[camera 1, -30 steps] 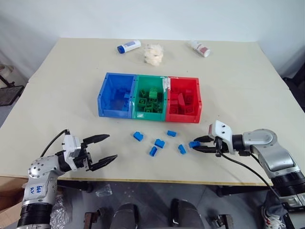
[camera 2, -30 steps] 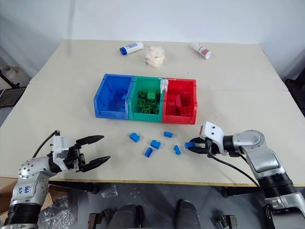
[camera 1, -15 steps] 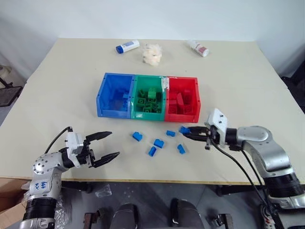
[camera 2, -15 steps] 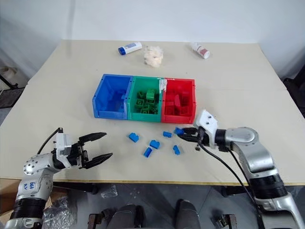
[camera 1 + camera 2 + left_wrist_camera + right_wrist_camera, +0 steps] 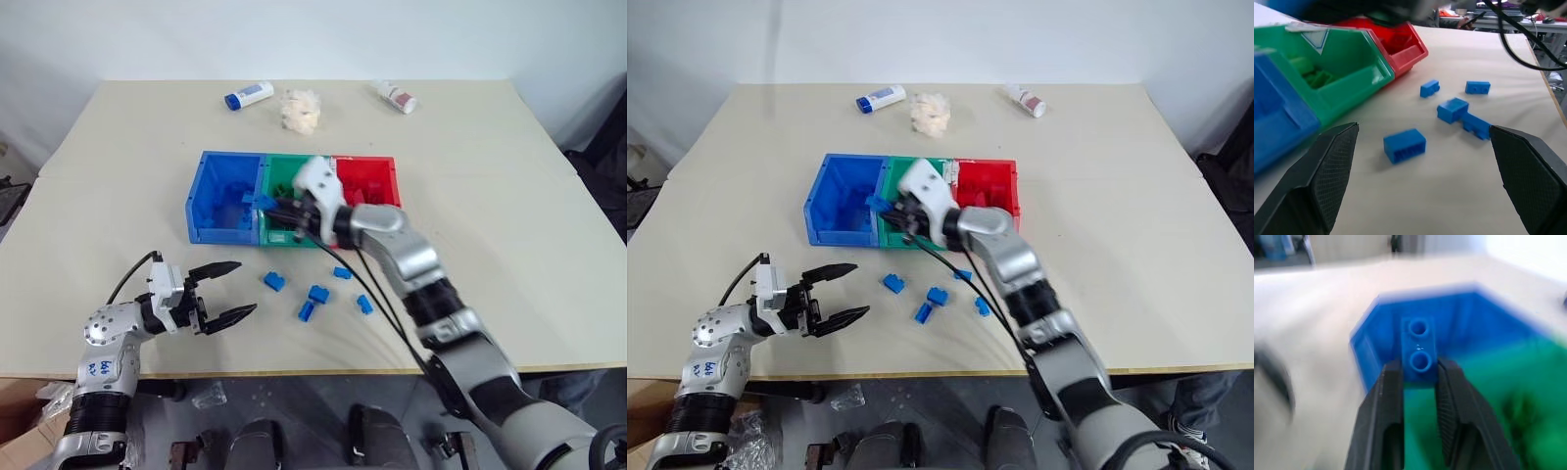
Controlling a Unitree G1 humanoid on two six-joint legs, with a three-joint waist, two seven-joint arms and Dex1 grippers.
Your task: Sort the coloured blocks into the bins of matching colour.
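My right gripper (image 5: 265,204) is shut on a small blue block (image 5: 1419,350) and holds it level above the seam between the blue bin (image 5: 217,233) and the green bin (image 5: 294,241). The red bin (image 5: 380,168) closes the row on the right. Green bricks lie in the green bin and red bricks in the red one. Several blue blocks lie on the table in front of the bins, among them one at the left (image 5: 273,282) and one in the middle (image 5: 318,293). My left gripper (image 5: 245,287) stands open near the table's front left, a little left of these blocks (image 5: 1404,145).
Along the far side of the cream table (image 5: 509,225) lie a white and blue bottle (image 5: 247,96), a crumpled white wad (image 5: 300,110) and a white bottle with a red label (image 5: 396,96). My right arm (image 5: 411,264) stretches across the blocks and the red bin's front.
My right arm has swung left and up from the table's front right to the bins, carrying the blue block. The camera has shifted slightly. My left gripper stays open in nearly the same place.
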